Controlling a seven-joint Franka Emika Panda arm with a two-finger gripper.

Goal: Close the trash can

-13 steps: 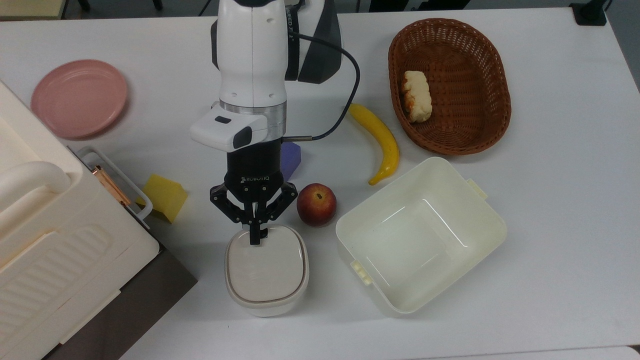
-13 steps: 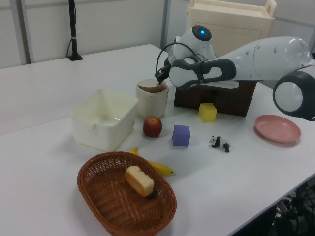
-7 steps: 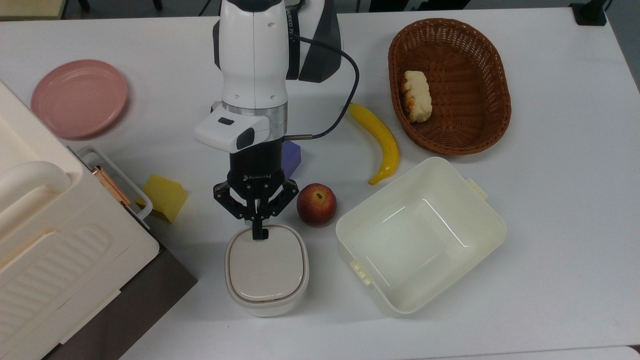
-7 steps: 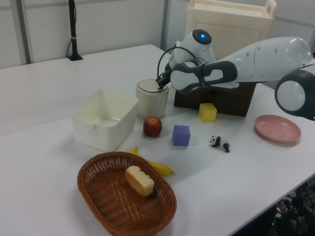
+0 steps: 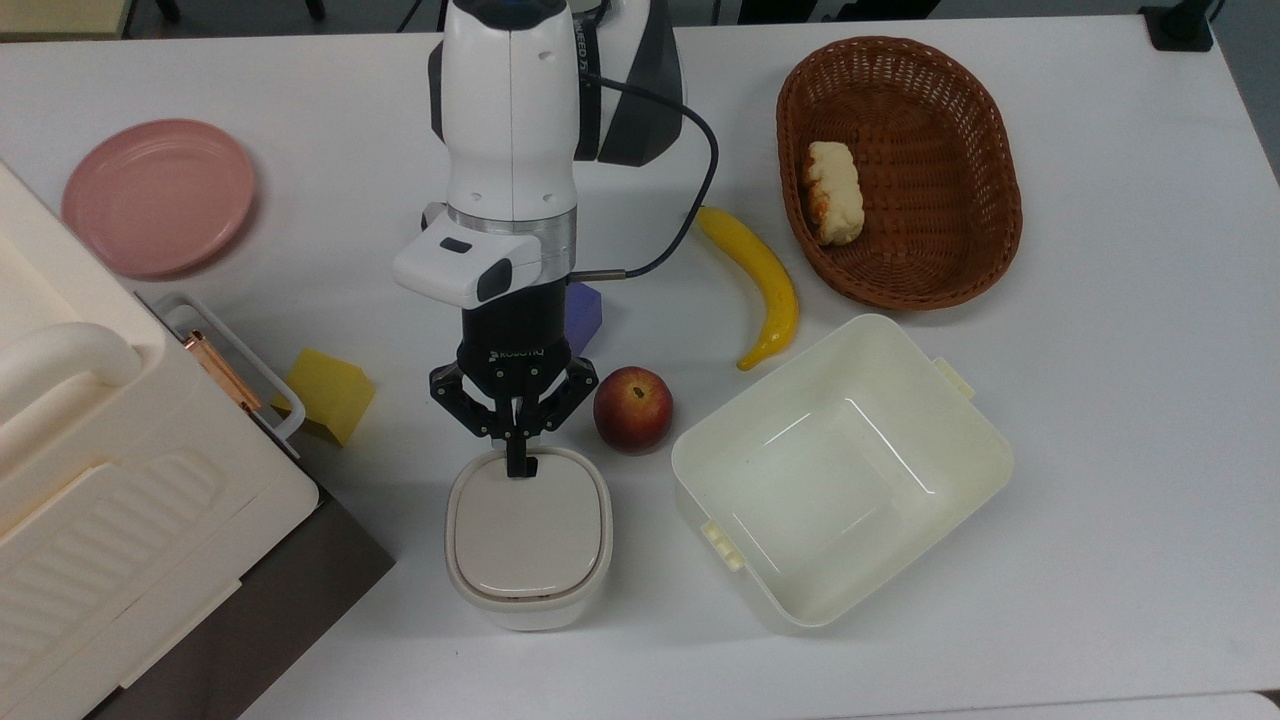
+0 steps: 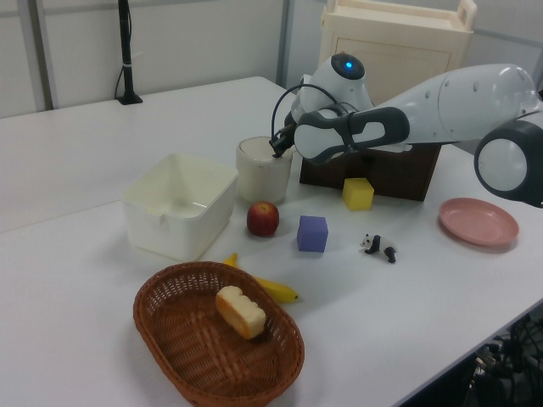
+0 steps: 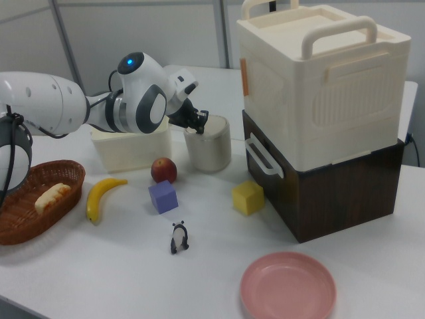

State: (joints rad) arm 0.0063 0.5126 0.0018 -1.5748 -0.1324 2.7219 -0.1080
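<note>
One gripper, fingers together, touches the upright trash can lid's edge.

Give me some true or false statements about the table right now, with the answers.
1. The trash can has its lid down flat. True.
2. The end effector touches the lid's edge nearest the arm. True.
3. The peach lies in the wicker basket. False: it sits on the table between the trash can and the open tub; the basket holds bread.
4. The pink plate carries the banana. False: the banana lies on the table beside the basket.
5. The tub holds the yellow block. False: it lies on the table beside the big box.
</note>
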